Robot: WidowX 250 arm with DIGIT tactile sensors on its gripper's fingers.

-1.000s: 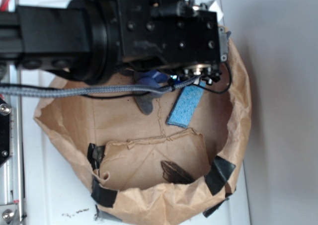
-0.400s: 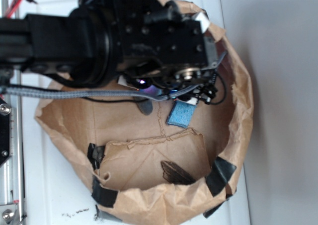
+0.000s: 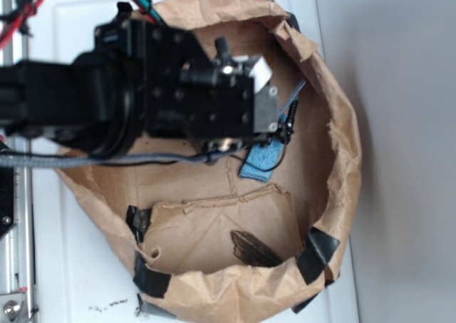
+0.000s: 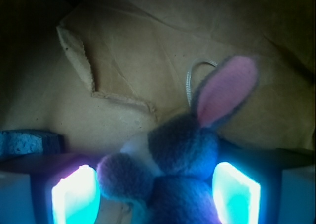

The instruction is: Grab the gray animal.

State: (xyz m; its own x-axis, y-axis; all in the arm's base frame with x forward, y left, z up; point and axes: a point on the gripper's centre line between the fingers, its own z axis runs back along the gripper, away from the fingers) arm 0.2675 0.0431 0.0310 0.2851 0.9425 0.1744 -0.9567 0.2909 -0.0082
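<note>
Gripper (image 4: 155, 194) pads glow on either side of the gray animal (image 4: 173, 155), which sits between them, pink-lined ear up; whether they actually press the plush cannot be told. Behind it lies a blue sponge (image 4: 27, 142), just beside, on the brown paper bag (image 3: 342, 159), whose raised walls keep both items corralled on the white counter (image 3: 71, 266).

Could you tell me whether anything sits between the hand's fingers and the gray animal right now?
Nothing visible does. In the wrist view the gray animal sits directly between the two lit fingers of the hand; the blue sponge lies off to the side.
</note>
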